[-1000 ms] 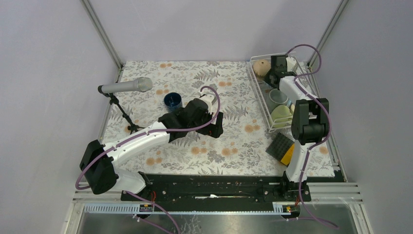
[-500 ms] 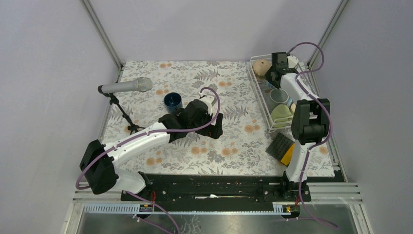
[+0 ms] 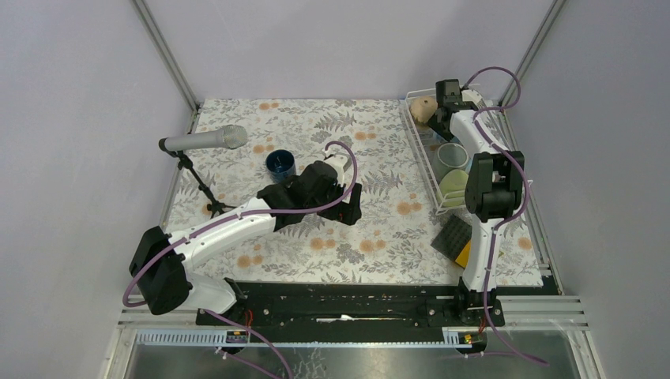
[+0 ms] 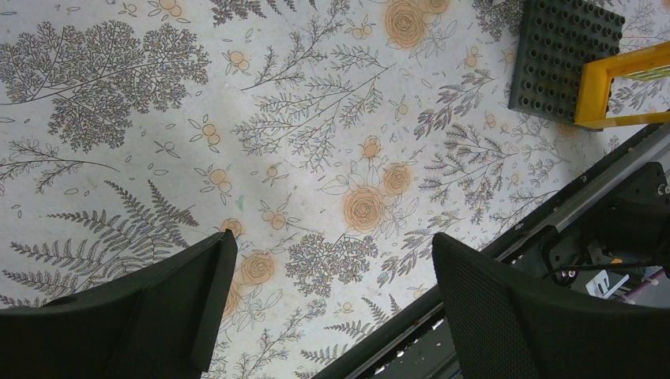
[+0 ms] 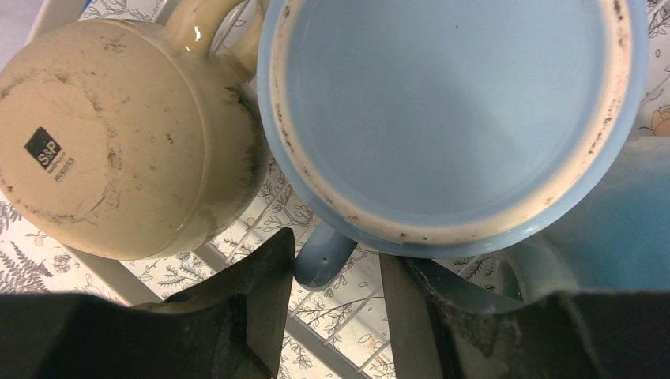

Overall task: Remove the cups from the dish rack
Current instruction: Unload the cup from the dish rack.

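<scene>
The white wire dish rack (image 3: 423,158) stands at the table's right edge. In it are a tan cup (image 3: 423,109) at the far end, a light blue cup (image 3: 452,155) and a green cup (image 3: 454,185). A dark blue cup (image 3: 280,164) stands on the table. My right gripper (image 3: 441,110) is at the rack's far end. In the right wrist view it (image 5: 338,257) is open, with the light blue cup's (image 5: 450,118) handle (image 5: 324,260) between the jaws; the upturned tan cup (image 5: 118,134) lies beside it. My left gripper (image 3: 351,204) is open and empty above the tablecloth (image 4: 332,241).
A microphone on a stand (image 3: 205,140) is at the left. A black-and-yellow square pad (image 3: 457,239) lies near the rack's front end and shows in the left wrist view (image 4: 565,55). Another blue object (image 5: 624,205) sits right of the light blue cup. Rack wires (image 5: 320,339) run under the right jaws.
My right gripper has shifted slightly at the far end of the rack, next to the tan cup. The left arm and the dark blue cup have not moved.
</scene>
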`<state>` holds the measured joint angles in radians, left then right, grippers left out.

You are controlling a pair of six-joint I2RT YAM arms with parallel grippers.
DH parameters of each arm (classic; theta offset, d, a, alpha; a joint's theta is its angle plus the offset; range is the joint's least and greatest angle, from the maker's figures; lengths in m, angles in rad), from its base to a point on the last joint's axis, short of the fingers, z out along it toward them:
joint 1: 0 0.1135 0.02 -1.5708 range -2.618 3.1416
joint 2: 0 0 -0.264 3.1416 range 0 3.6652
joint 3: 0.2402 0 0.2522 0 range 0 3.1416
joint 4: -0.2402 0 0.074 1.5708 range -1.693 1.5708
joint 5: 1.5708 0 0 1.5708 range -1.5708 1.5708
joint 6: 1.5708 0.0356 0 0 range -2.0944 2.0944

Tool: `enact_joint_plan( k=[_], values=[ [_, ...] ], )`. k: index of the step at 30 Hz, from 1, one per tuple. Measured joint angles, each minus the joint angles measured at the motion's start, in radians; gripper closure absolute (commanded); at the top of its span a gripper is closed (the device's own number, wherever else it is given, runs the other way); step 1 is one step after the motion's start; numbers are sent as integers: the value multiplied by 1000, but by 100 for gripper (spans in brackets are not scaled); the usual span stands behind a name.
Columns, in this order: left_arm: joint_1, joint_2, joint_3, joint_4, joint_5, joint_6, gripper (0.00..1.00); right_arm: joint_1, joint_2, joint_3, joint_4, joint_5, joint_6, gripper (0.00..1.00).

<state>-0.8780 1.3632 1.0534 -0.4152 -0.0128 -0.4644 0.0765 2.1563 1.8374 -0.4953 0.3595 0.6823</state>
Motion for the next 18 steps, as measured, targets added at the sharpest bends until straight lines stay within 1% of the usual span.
enact_joint_plan(
  k=[3,5,7,9,15,18],
  values=[
    [0,0,0,0,0,0,1,0,7,11,-17,10,-2,59],
    [0,0,0,0,1,-1,1,0,7,11,-23,22,-7,67],
    [0,0,0,2,2,-2,1,0,8,11,-35,35,-11,70],
    [0,0,0,4,2,-4,1,0,8,11,-49,47,-11,66],
    [0,0,0,7,3,-5,1,9,8,11,-43,77,-55,60],
    [0,0,0,7,11,-5,1,9,7,9,-36,87,-81,54]
  ],
)
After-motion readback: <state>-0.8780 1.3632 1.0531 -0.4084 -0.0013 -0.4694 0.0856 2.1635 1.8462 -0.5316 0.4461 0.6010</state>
